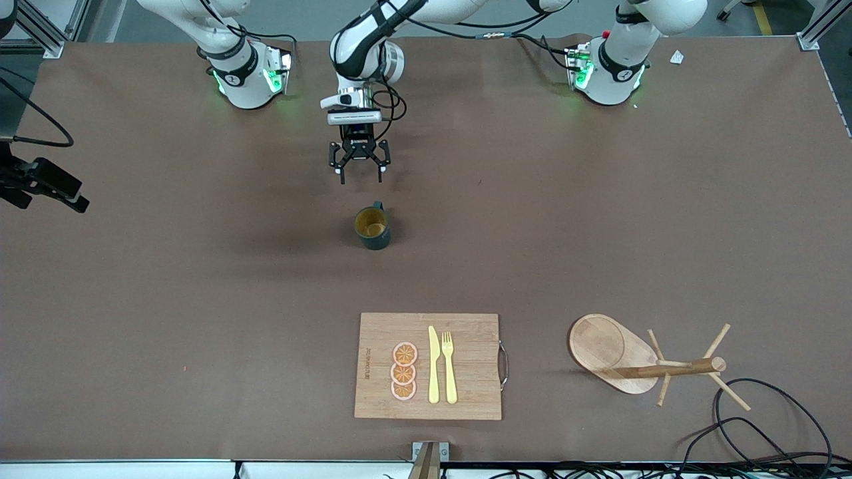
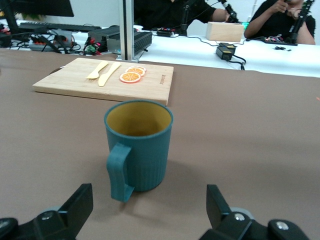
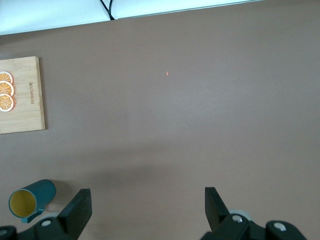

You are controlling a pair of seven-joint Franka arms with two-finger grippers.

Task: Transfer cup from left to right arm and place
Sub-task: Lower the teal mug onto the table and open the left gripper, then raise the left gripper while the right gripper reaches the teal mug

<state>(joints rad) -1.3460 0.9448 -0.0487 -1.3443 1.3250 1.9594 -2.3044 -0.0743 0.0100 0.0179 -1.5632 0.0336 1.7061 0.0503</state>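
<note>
The dark teal cup (image 1: 373, 228) stands upright in the middle of the table, its inside tan-yellow. In the left wrist view the cup (image 2: 140, 150) is just ahead of the fingers, with its handle turned toward them. My left gripper (image 1: 361, 177) hangs low over bare table between the cup and the robots' bases. It is open, empty and apart from the cup, as its own view also shows (image 2: 150, 202). My right gripper (image 3: 147, 202) is open and empty, high over bare table toward the right arm's end. The cup (image 3: 30, 202) shows at the edge of its view.
A wooden cutting board (image 1: 472, 332) lies nearer the front camera than the cup and carries a yellow knife (image 1: 433, 366), a fork (image 1: 449, 366) and orange slices (image 1: 404, 370). A wooden mug rack (image 1: 639, 362) stands toward the left arm's end, with black cables (image 1: 765, 426) beside it.
</note>
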